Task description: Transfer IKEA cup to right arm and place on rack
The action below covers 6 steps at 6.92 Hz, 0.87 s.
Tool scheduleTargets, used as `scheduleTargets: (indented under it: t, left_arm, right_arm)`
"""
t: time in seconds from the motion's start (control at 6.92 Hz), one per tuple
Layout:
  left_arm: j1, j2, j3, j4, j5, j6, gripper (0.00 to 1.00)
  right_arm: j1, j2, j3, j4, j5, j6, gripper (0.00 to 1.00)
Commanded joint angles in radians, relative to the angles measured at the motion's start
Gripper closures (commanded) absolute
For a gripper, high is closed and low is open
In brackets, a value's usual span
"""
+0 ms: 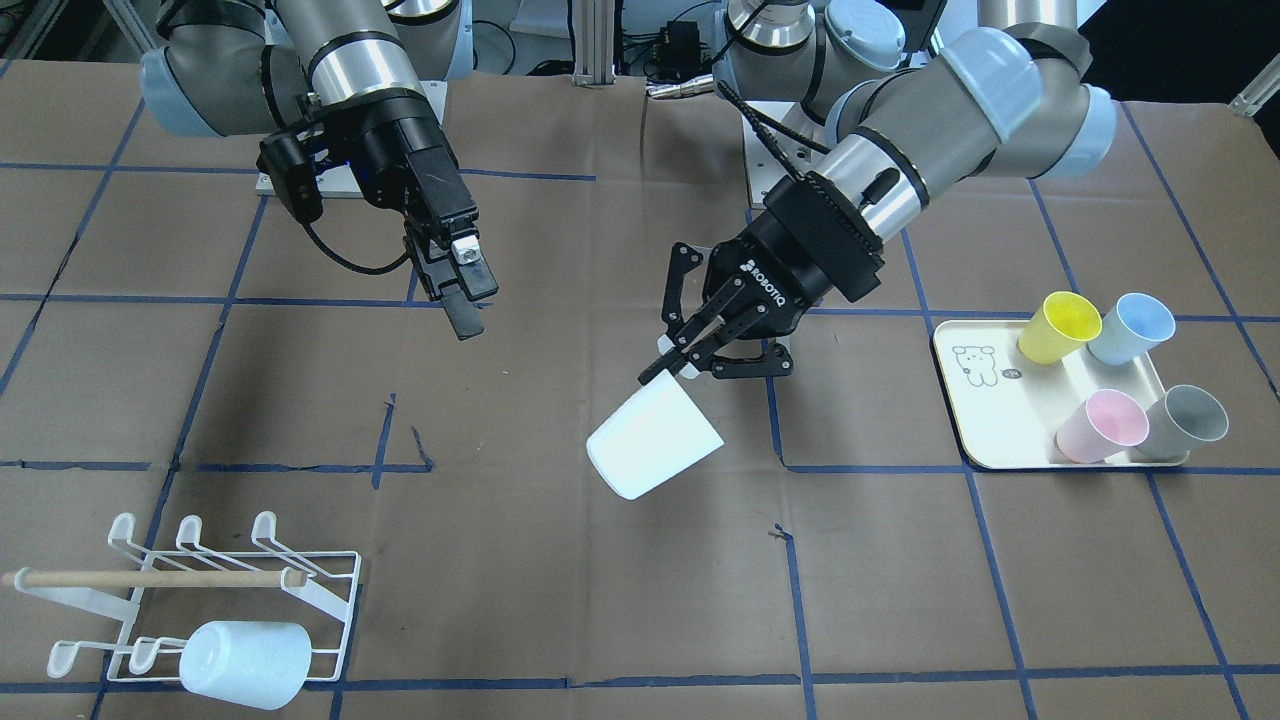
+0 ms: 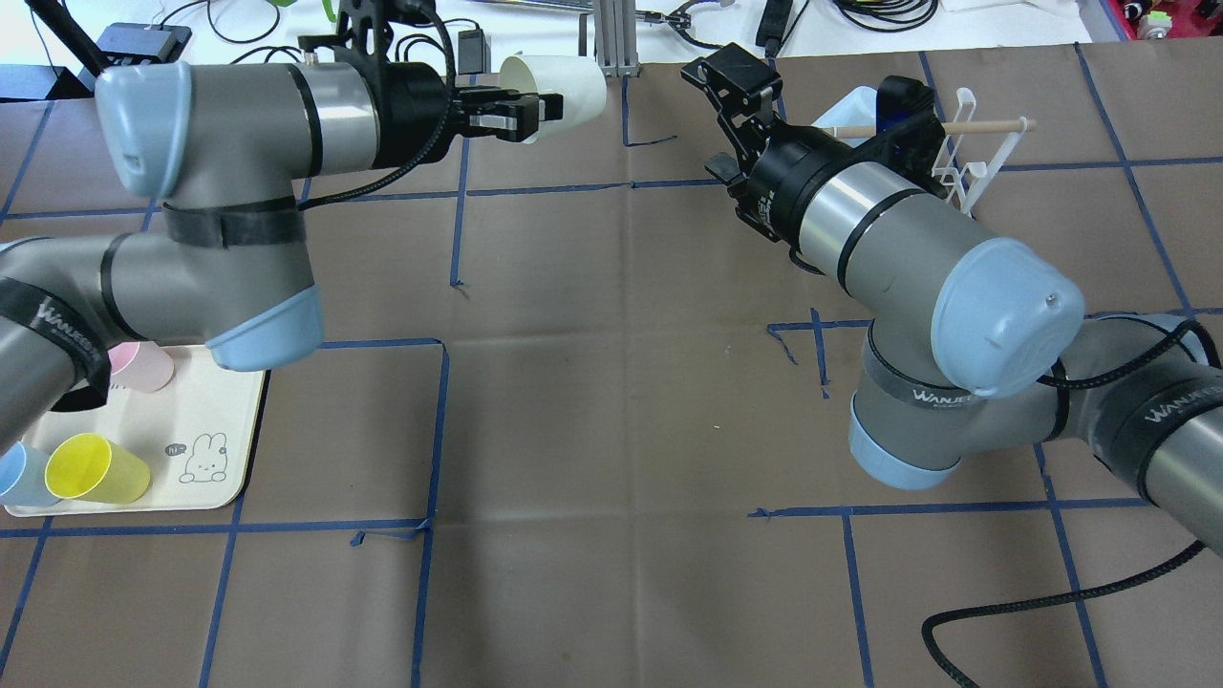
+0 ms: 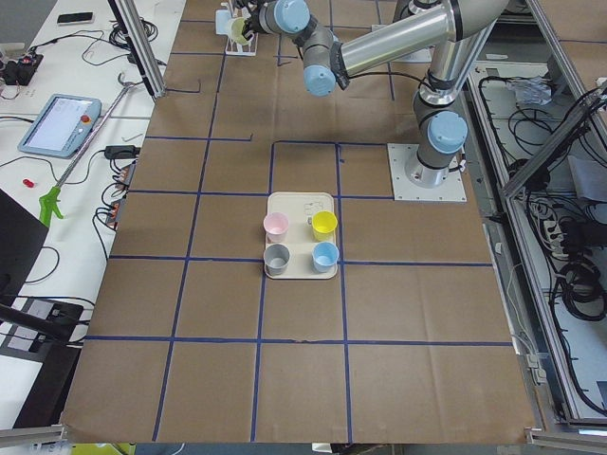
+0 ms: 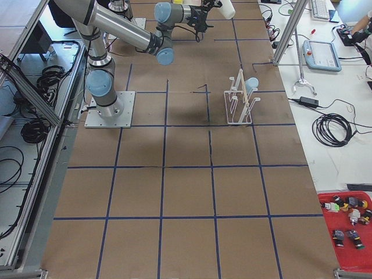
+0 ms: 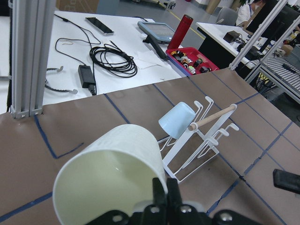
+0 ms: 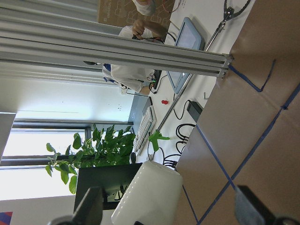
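My left gripper (image 1: 668,365), marked ROBOTIQ, is shut on the rim of a white cup (image 1: 652,442) and holds it tilted above the middle of the table. It also shows in the overhead view (image 2: 533,110) with the cup (image 2: 566,88). My right gripper (image 1: 472,305), black with two long fingers, is open and empty, a gap away from the cup. In the right wrist view its fingers (image 6: 89,206) stand wide apart with the cup (image 6: 150,192) ahead between them. The white wire rack (image 1: 300,585) with its wooden rod stands on the table and holds a pale blue cup (image 1: 245,665).
A cream tray (image 1: 985,420) holds yellow (image 1: 1058,328), blue (image 1: 1130,328), pink (image 1: 1102,425) and grey (image 1: 1185,420) cups on my left side. Blue tape lines cross the brown table cover. An aluminium post (image 2: 611,38) stands at the far edge.
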State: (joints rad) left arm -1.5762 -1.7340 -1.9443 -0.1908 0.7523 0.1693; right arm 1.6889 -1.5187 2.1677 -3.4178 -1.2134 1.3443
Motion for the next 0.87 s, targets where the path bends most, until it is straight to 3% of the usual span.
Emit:
scheduleTargets:
  t: [0.0, 0.43, 0.72]
  left_arm:
    - [-0.034, -0.024, -0.08, 0.229, -0.002, -0.06, 1.0]
    - [-0.044, -0.033, -0.171, 0.394, -0.007, -0.131, 1.0]
    - [-0.05, -0.032, -0.173, 0.403, -0.008, -0.14, 1.0]
  right_arm:
    - [0.002, -0.012, 0.029, 0.035, 0.0, 0.021, 0.0]
    - [0.006, 0.0, 0.021, 0.057, 0.006, 0.159, 0.0]
    - [0.011, 0.035, -0.015, 0.089, 0.008, 0.159, 0.0]
